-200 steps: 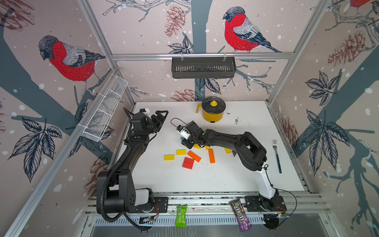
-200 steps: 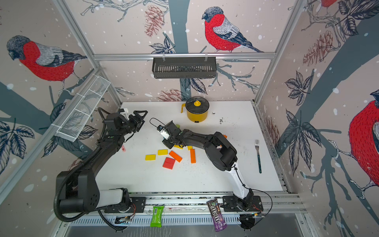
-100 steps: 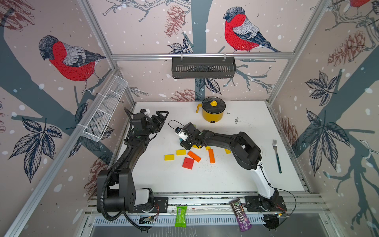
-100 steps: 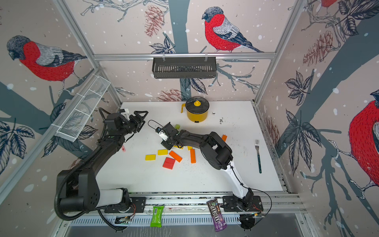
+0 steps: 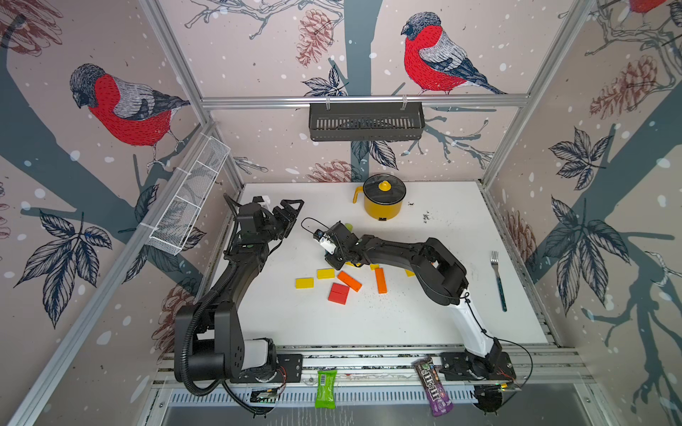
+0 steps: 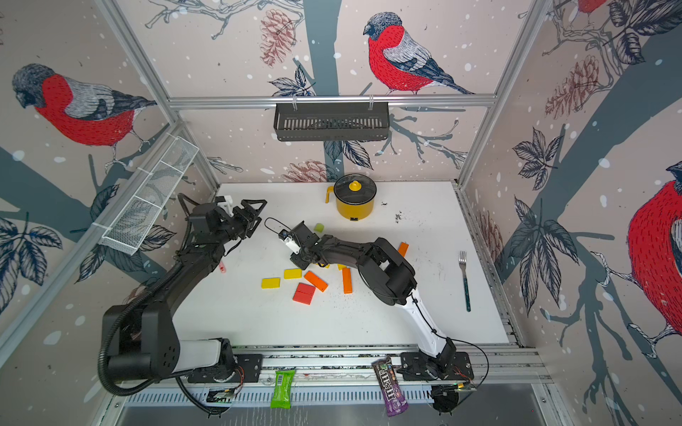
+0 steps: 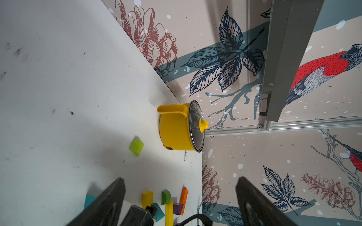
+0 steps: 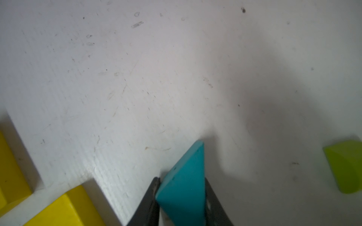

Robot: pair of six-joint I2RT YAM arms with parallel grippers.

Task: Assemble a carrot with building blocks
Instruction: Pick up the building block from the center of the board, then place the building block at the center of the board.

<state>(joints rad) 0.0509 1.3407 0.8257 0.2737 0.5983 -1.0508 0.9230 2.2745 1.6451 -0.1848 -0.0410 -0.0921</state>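
**A:** Since the right tool (image 8: 180, 181) shows up close in its wrist view, what is it doing?

**B:** It is pinching a teal triangle (image 8: 186, 197). Both fingers press against its flat faces, and its point sticks out past them over the white table (image 8: 137, 78). (Whether the block clears the table, I cannot tell.)

**A:** And right around it?

**B:** In that same view a yellow block (image 8: 64, 209) lies near one side. A small green piece (image 8: 345, 168) lies well apart on the other. In both top views the tool sits just below the frame's centre, with the triangle hidden beneath it and the green piece just above it in the picture.

**A:** And the other blocks?

**B:** They are below the tool. Two yellow rectangles (image 5: 304, 283) lie side by side. Next come two orange bars (image 5: 349, 281), one slanted and one running up and down the frame. A red block (image 5: 338, 293) is lowest, just beside the slanted bar. In a top view another orange block (image 6: 403, 249) peeks out behind the right arm.

**A:** The left tool (image 5: 291, 212)?

**B:** It is in the upper left of the table, with its fingers spread wide and nothing between them (well apart from the blocks).

**A:** Anything farther out?

**B:** A lidded yellow pot (image 5: 383, 201) stands at the table's upper edge. A fork (image 5: 498, 280) lies toward the right of the frame.
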